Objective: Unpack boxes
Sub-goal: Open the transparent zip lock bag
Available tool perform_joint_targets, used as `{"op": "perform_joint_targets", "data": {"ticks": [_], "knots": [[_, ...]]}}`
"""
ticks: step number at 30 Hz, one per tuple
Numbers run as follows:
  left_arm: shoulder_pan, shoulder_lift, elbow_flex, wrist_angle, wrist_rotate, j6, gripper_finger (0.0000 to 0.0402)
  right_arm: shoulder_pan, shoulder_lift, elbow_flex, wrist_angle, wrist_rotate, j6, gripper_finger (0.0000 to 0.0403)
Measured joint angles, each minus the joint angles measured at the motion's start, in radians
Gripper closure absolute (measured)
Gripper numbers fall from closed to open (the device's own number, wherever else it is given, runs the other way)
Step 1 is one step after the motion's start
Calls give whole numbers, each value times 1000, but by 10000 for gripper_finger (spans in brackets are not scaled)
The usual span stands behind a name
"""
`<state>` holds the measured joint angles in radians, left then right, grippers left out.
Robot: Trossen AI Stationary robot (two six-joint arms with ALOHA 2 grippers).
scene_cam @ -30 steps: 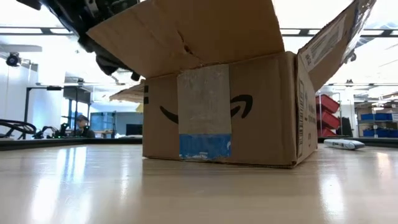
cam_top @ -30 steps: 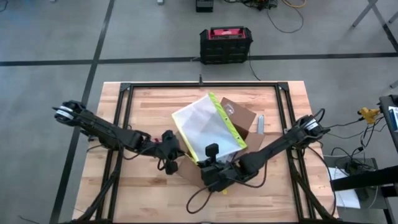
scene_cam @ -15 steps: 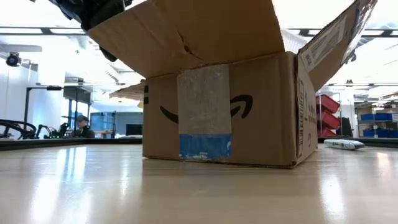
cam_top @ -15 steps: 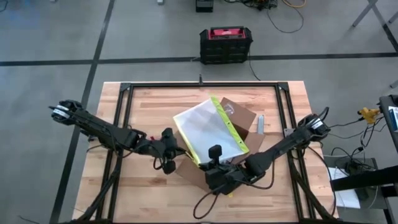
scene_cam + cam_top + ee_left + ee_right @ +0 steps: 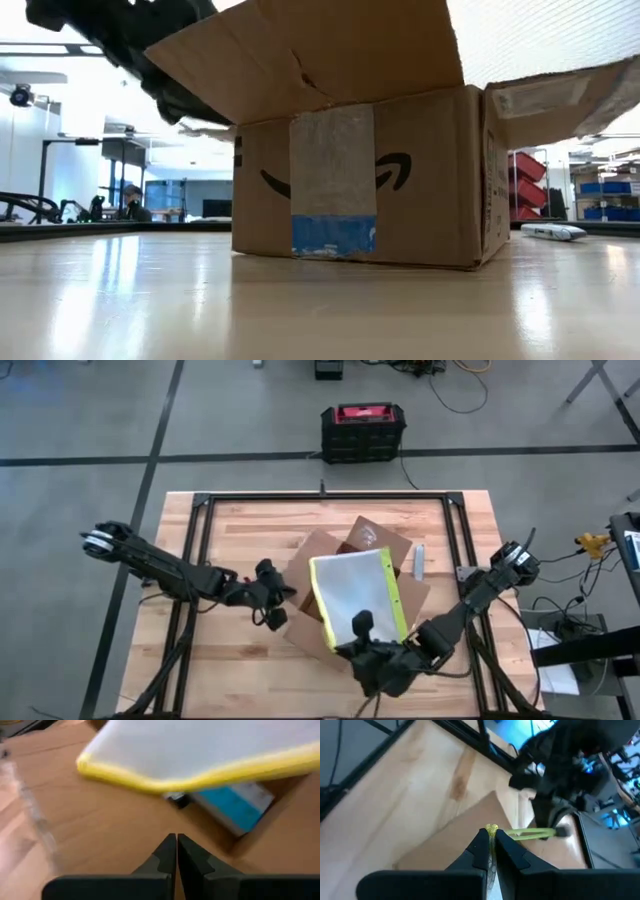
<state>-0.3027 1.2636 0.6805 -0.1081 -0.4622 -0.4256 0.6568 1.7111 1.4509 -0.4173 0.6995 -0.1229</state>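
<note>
Right end effector [image 5: 352, 643] gripping pouch [image 5: 355, 595] over box [image 5: 355, 175]

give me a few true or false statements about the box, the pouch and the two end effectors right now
1. The brown corrugated cardboard box has its flaps open. True.
2. The right end effector is shut on the yellow edge of the clear yellow-edged plastic pouch. True.
3. The left end effector also grips the pouch. False: it is shut on nothing, over a box flap beside the pouch.
4. The pouch lies flat on the wooden table, away from the box. False: it is held above the open box.
5. The black and red case stands on the floor beyond the table. True.
</note>
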Motion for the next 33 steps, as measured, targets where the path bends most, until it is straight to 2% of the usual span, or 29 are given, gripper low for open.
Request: {"op": "perform_joint_targets", "data": {"ticks": [4, 8, 13, 19, 27, 33], "knots": [[-43, -31, 84, 33, 27, 115, 401, -3, 0, -1, -31, 8, 39, 403], [-113, -31, 136, 146, 30, 238, 401, -12, 2, -1, -86, 25, 105, 403], [-189, 48, 140, 356, 33, 310, 393, -18, 3, -1, -102, 53, 138, 403], [-206, 228, 151, 560, 15, 304, 336, -21, 3, -1, -113, 89, 171, 403], [-197, 352, 207, 549, -27, 234, 243, -20, 4, -1, -110, 86, 175, 403], [-179, 397, 243, 552, -34, 196, 203, -20, 4, -2, -108, 86, 169, 403]]}}
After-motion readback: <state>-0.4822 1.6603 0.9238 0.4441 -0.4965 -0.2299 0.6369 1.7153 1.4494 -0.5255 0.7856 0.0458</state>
